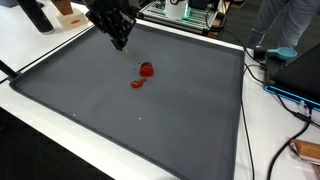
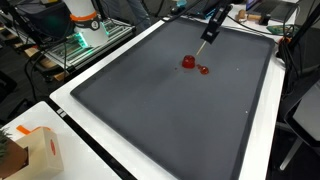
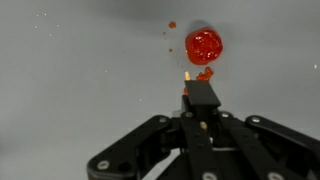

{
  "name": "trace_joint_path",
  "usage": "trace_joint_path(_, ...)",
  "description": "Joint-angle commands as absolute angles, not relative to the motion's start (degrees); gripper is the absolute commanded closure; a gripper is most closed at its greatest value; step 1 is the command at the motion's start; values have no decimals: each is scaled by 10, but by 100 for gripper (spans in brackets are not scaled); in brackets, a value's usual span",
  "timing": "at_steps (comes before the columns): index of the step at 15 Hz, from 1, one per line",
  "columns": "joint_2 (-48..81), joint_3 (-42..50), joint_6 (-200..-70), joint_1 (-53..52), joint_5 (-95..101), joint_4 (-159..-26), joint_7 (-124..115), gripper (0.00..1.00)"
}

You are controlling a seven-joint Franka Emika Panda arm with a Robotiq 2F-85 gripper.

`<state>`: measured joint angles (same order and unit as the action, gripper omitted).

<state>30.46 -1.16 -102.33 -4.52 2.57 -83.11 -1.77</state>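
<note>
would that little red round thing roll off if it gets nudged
Unlikely to roll: the red lump looks flat-based and sits free on the flat grey mat. Probably light, being small beside the jaws. Its glossy skin may be slippery; the red scraps beside it hint it could crumble.

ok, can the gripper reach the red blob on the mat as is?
Probably yes. The gripper hangs close by the red blob, with only bare mat and a small red piece nearby; nothing stands between them.

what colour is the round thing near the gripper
The round thing is red; wrist view shows it best.
</note>
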Motion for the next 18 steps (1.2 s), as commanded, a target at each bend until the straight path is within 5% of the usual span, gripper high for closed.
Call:
trace_joint_path(1,305,-13,-1022,-44,27,-830,-18,87)
trace_joint_path(6,305,-13,-1022,-44,27,-830,-18,87)
trace_joint_path(7,305,-13,-1022,-44,27,-830,-18,97)
trace_joint_path(18,319,-47,-954,68,-187,-830,193,97)
